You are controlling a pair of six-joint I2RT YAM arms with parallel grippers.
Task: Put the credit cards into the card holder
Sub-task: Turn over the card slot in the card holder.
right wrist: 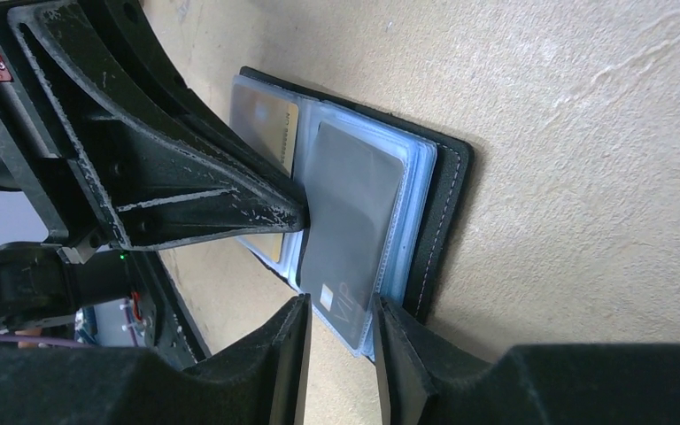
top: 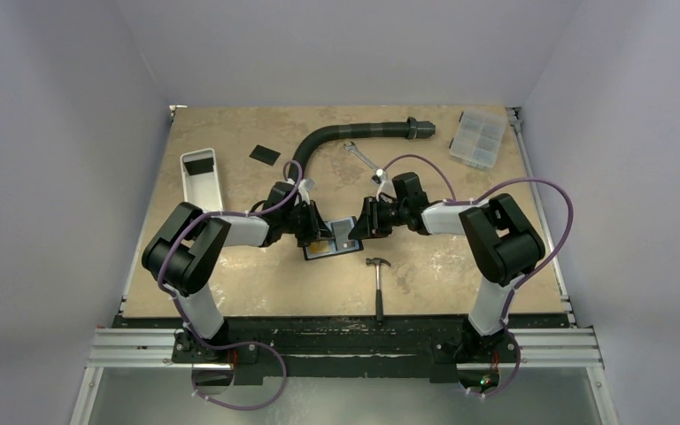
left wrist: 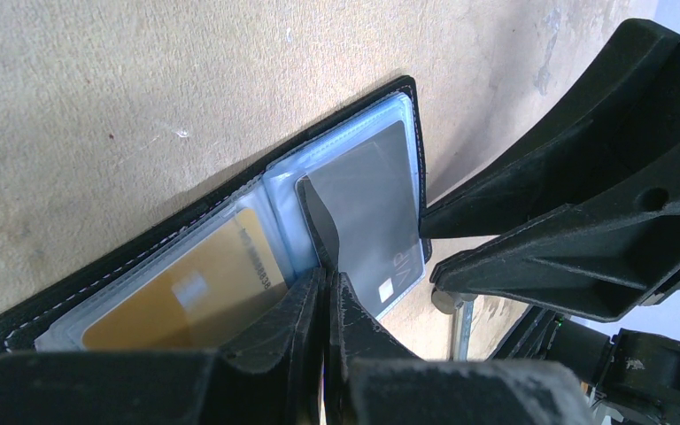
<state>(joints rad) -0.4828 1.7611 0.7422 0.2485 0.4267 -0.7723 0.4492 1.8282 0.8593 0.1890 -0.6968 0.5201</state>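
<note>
top external: shows the card holder [top: 341, 241] lying open on the bench [top: 460, 266] at mid-width, with the left claw [top: 312, 232] and right claw [top: 360, 226] closing on it from either side, tips near each other. leaves one black card [top: 265, 154] loose on the far bench and another dark card [top: 199, 165] in the white tray [top: 204, 190], both well apart from the holder. by that count, looks roughly half done at best. has the hammer [top: 378, 288] just on the near side of the holder, so little room there, and open bench beyond it.

left wrist: finds a gold card [left wrist: 186, 288] fully seated in one clear pocket. finds a grey card [left wrist: 376, 204] in the facing pocket, no end poking past the holder's edge. left claw clenched, fingers all but together at the fold between the two pockets; cannot tell whether a thin sleeve edge is pinched. right claw close alongside, so hardly any spare room between the two.

right wrist: has the fingers apart, straddling the grey card's pocket edge; cannot tell whether gripping or only beside it. shows the left claw's tip touching the card's inner long edge. likely needs only a short push to seat the card, then two more fetches.
</note>
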